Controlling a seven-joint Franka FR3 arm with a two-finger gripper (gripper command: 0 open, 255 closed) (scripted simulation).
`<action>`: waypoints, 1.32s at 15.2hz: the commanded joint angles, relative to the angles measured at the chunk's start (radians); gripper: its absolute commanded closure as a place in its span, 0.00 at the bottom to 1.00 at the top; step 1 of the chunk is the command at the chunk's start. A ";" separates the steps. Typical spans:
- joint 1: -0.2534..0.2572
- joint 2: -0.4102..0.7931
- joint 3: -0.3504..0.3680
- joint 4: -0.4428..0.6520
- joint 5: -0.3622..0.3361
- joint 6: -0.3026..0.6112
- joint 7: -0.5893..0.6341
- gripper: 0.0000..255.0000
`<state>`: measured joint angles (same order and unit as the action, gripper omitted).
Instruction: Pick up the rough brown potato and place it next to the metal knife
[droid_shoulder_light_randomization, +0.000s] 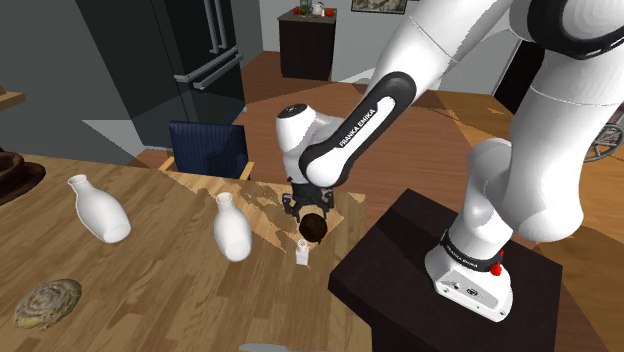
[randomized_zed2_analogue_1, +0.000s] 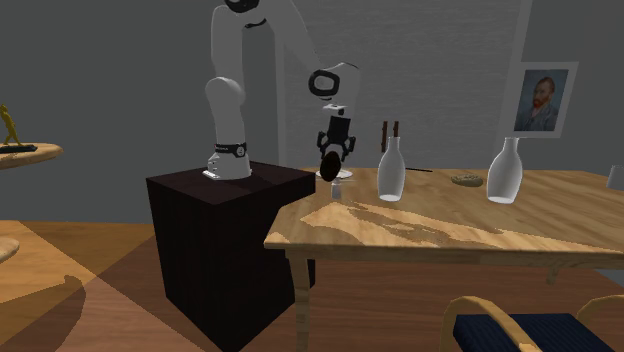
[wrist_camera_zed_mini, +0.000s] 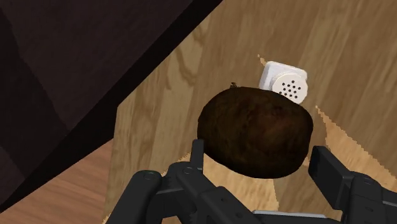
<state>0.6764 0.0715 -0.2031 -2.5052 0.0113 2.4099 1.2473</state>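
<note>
A small white shaker (wrist_camera_zed_mini: 285, 81) with a holed top stands on the wooden tabletop (randomized_zed2_analogue_1: 450, 228) just below and beside the held load, near the edge that meets the dark stand (droid_shoulder_light_randomization: 440, 285). 2 white bottles stand upright further along the tabletop. The nearer one (droid_shoulder_light_randomization: 232, 228) is near the arm's hand, and the other (droid_shoulder_light_randomization: 98, 208) is well apart, toward the shoulder view's left. A round, mottled, loaf-like thing (droid_shoulder_light_randomization: 47, 302) lies at that view's lower left. A blue-seated chair (droid_shoulder_light_randomization: 208, 150) stands at the far side of the tabletop, and a framed portrait (randomized_zed2_analogue_1: 543, 100) hangs on the wall in the second exterior view.

The end effector (wrist_camera_zed_mini: 259, 156) is clamped on the potato (wrist_camera_zed_mini: 254, 130), with a black finger (wrist_camera_zed_mini: 197, 153) pressed at each side. The potato hangs clear of the tabletop, above the shaker and close to the stand. Its long axis runs roughly upright, down from the fingers. It is a plump oval, very dark brown, with a dull, uneven skin and faint lighter blotches.
</note>
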 joint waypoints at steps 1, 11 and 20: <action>0.034 0.001 0.031 -0.002 0.013 0.003 0.056 1.00; 0.138 0.064 0.129 0.030 0.062 0.037 0.218 1.00; 0.134 0.188 0.139 0.035 0.089 0.156 0.196 1.00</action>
<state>0.8126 0.2455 -0.0649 -2.4703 0.0970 2.5514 1.4486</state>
